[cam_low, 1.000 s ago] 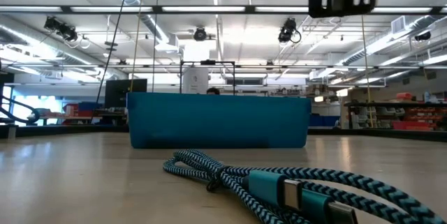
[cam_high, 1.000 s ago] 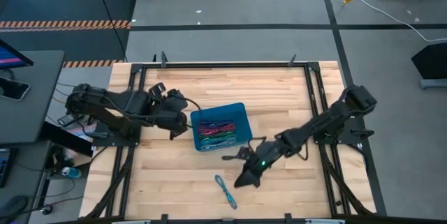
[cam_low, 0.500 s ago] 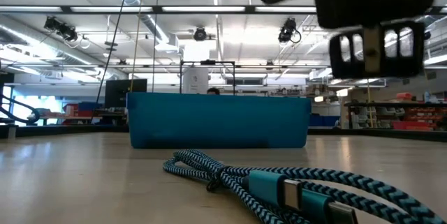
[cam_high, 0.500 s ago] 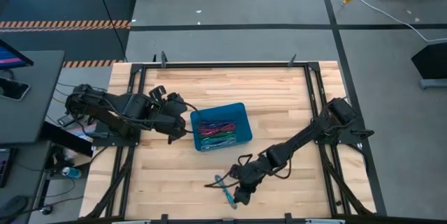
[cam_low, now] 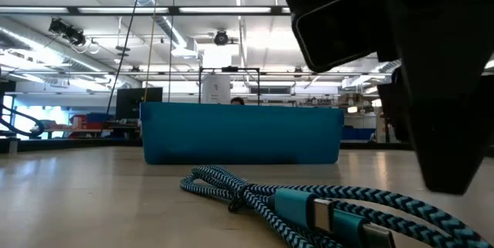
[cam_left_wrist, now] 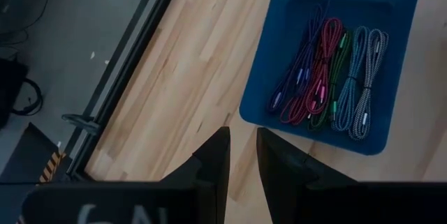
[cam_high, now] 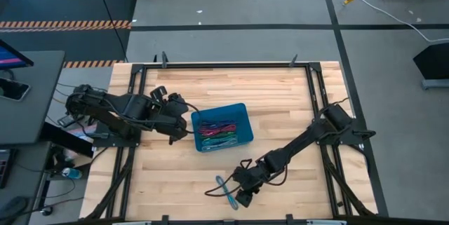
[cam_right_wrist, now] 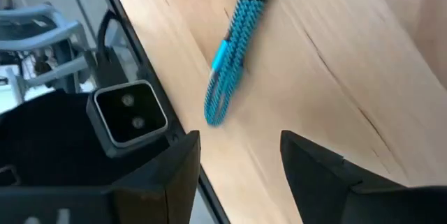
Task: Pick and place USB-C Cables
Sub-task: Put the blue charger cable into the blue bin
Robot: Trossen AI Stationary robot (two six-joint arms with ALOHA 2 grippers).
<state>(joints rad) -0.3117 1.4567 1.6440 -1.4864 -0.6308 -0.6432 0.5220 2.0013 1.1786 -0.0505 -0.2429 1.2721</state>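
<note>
A teal braided USB-C cable bundle (cam_high: 226, 191) lies flat on the wood near the table's near edge; it fills the foreground of the low view (cam_low: 309, 205). My right gripper (cam_high: 239, 195) is low beside the bundle's near end and open. In its wrist view (cam_right_wrist: 241, 175) the bundle (cam_right_wrist: 234, 49) lies ahead of the fingers, untouched. Several more coloured cable bundles (cam_left_wrist: 328, 77) lie side by side in the blue bin (cam_high: 238, 109). My left gripper (cam_high: 184, 124) waits left of the bin, its fingers (cam_left_wrist: 218, 155) a narrow gap apart and holding nothing.
The blue bin (cam_low: 241, 132) stands mid-table, behind the teal cable in the low view. A black metal frame (cam_high: 319, 106) runs along the table's sides. A small camera block (cam_right_wrist: 129, 112) sits at the near edge, close to the right gripper. Bare wood lies right of the bin.
My right arm has swung from beside the bin toward the table's near edge and leftward, coming down next to the teal cable; in the low view it has grown into a large dark mass on the right. The cable has not moved.
</note>
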